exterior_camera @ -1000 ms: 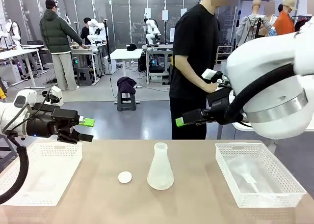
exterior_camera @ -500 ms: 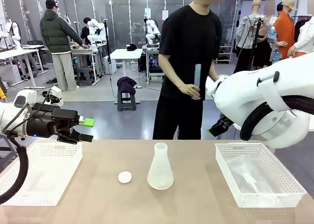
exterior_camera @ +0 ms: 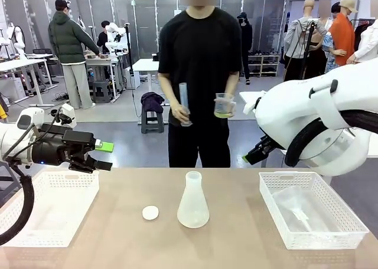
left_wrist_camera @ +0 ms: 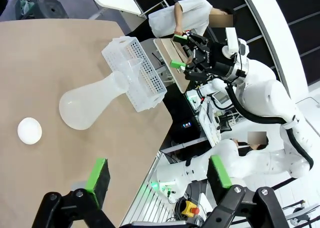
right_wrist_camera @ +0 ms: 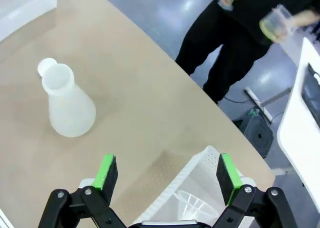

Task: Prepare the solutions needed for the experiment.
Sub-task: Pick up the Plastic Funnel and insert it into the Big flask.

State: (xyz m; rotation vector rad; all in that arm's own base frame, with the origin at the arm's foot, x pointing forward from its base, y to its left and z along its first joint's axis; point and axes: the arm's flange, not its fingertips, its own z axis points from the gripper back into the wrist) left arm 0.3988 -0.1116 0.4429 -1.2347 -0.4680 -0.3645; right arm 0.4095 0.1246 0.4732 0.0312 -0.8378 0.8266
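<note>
1. The solutions point(exterior_camera: 223, 113), a shallow yellow-green layer, sit in a clear beaker point(exterior_camera: 224, 102). The person holds it level beyond the counter point(exterior_camera: 236, 248), at 1 o'clock from the conical flask point(exterior_camera: 193, 201), probably so nothing spills.
2. Their other hand holds a measuring cylinder point(exterior_camera: 183, 104) upright at 12 o'clock.
3. The flask stands uncapped mid-counter, seemingly ready for filling. Its white cap point(exterior_camera: 150, 212) lies apart at 9 o'clock.
4. At 3 o'clock, the right basket point(exterior_camera: 354, 225) holds clear, funnel-like labware.
5. You have both jaws released and holding nothing. The left gripper point(exterior_camera: 104, 156) hovers above the left basket point(exterior_camera: 50, 233), and the right gripper point(right_wrist_camera: 165, 173) above the right one, leaving the middle free.
</note>
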